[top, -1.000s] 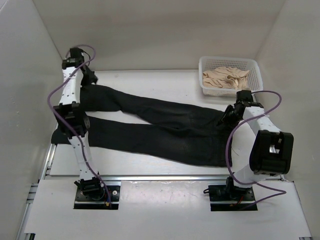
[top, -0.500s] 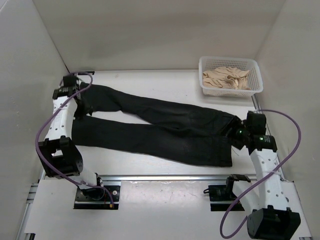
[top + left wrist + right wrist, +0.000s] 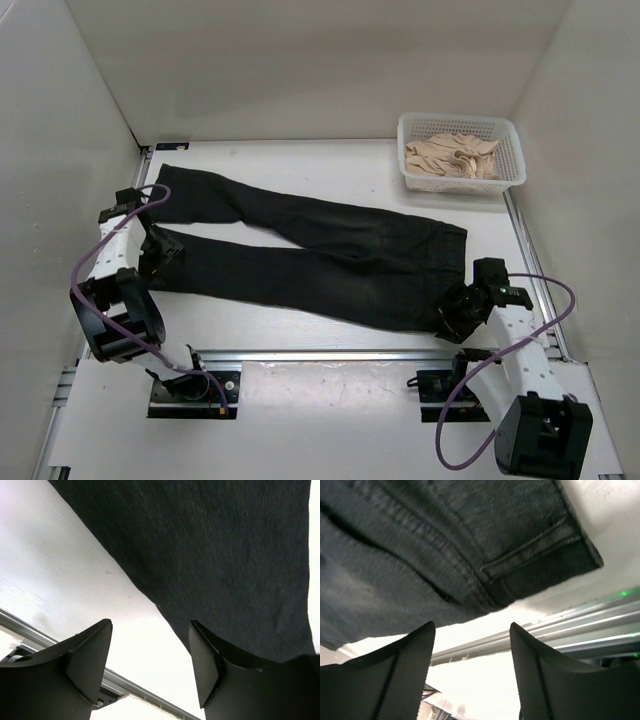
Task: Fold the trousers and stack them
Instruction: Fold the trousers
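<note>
White walls box in a pale counter (image 3: 300, 170), and a long black pair of faded denim-like trousers (image 3: 330, 255) lies flat across it. The legs fan out to the left and the waistband sits at the right. At the far right stands a white plastic lattice basket (image 3: 455, 117) holding a crumpled beige cloth (image 3: 450, 155), well apart from the trousers.

Both arms have just swung from the far side of the garment to the near side. A second ago my left arm reached up to the far leg's cuff and my right worked at the far corner of the waistband. Now the left hand (image 3: 160, 250) sits low at the cuff end of the near leg. The right hand (image 3: 452, 315) sits at the near corner of the waistband, close to the metal rail (image 3: 330, 353) along the counter's near edge. The trousers themselves look much as they did, spread out and unfolded.

From the left wrist, the left hand (image 3: 150, 630) has its fingers apart over the leg's near edge, with bare counter between them and nothing pinched. From the right wrist, the right hand (image 3: 472, 630) is likewise spread, the stitched waistband corner just ahead and ungripped.

I read this as repositioning. With the far side seemingly smoothed, both hands are lined up on the near edge, probably to pinch it and carry it over for the first lengthwise fold. No fold is made yet.
</note>
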Motion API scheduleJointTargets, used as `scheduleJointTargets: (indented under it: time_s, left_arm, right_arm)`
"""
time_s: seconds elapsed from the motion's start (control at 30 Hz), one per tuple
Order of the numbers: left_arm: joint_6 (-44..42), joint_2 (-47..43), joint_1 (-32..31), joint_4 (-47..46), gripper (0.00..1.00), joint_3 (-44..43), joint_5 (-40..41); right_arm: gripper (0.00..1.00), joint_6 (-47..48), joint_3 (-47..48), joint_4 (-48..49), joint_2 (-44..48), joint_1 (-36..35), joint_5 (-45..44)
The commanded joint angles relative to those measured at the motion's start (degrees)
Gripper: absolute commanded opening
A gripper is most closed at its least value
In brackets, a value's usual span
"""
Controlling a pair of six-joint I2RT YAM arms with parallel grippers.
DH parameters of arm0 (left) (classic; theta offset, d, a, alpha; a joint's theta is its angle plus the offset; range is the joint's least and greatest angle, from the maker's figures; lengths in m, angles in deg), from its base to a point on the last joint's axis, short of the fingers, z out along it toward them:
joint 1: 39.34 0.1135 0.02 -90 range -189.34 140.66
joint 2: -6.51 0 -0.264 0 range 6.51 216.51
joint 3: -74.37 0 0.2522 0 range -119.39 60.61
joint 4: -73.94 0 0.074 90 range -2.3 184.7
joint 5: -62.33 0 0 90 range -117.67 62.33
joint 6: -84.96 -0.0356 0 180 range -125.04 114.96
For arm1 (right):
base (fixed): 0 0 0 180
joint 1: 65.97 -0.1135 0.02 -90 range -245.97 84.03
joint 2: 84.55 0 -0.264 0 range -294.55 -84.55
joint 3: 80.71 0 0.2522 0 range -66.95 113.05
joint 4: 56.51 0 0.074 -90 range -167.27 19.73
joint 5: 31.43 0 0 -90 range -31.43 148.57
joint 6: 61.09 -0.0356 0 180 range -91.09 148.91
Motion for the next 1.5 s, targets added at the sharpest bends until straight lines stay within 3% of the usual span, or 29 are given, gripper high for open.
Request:
scheduleJointTargets:
  time_s: [0.0,0.07,0.2,0.33,0.37,0.4,0.6,0.77,1.07,1.17,1.33,1.47]
  left_arm:
    - [0.5,0.8,0.4,-1.7,0.73,-2.3,-0.7]
    - [0.5,1.3,0.4,-1.7,0.73,-2.8,-0.7]
    - [-0.1,0.8,1.6,-0.1,0.73,-5.7,-0.7]
    - [-0.1,-2.0,4.1,1.9,0.73,-8.6,-0.4]
    - [-0.1,-3.4,4.1,1.2,0.73,-8.6,-1.0]
    - [0.5,-5.8,4.1,0.5,0.73,-9.2,-1.0]
    - [-0.7,-4.2,4.1,1.6,0.73,-11.6,-1.0]
    - [-0.7,-4.2,4.1,1.0,0.7,-8.7,-0.2]
    - [0.5,2.8,5.8,2.3,0.7,-1.7,2.8]
    - [1.1,5.0,6.9,0.1,0.69,-0.6,-2.8]
    - [2.9,10.6,6.9,-2.3,0.69,1.3,-4.3]
    - [6.1,10.8,6.9,-2.5,0.61,0.7,-2.7]
  right_arm:
    - [0.65,-3.3,-1.5,5.7,-2.2,-0.2,0.8]
    - [0.64,-5.2,-3.2,8.1,-2.3,-0.2,-0.1]
    - [0.52,-7.0,-4.9,12.1,-1.0,-0.2,-5.3]
    - [0.28,-7.0,-5.5,13.3,-3.4,-0.2,-7.2]
    - [0.08,-7.0,-5.5,13.3,-3.4,-0.2,-8.0]
    - [0.01,-7.0,-5.5,13.3,-2.7,-0.2,-8.7]
    - [0.01,-4.6,4.4,3.2,4.7,-0.2,-16.9]
    - [0.01,-2.6,12.3,-2.2,4.6,-0.2,-25.3]
    - [0.01,-2.6,12.3,-2.2,1.3,-0.2,-24.4]
    - [0.01,-2.0,12.9,-1.6,1.8,-0.2,-23.3]
    - [0.01,-1.5,12.9,-1.1,2.4,-0.2,-20.4]
    - [0.01,-1.5,12.9,-1.1,2.9,-0.2,-20.4]
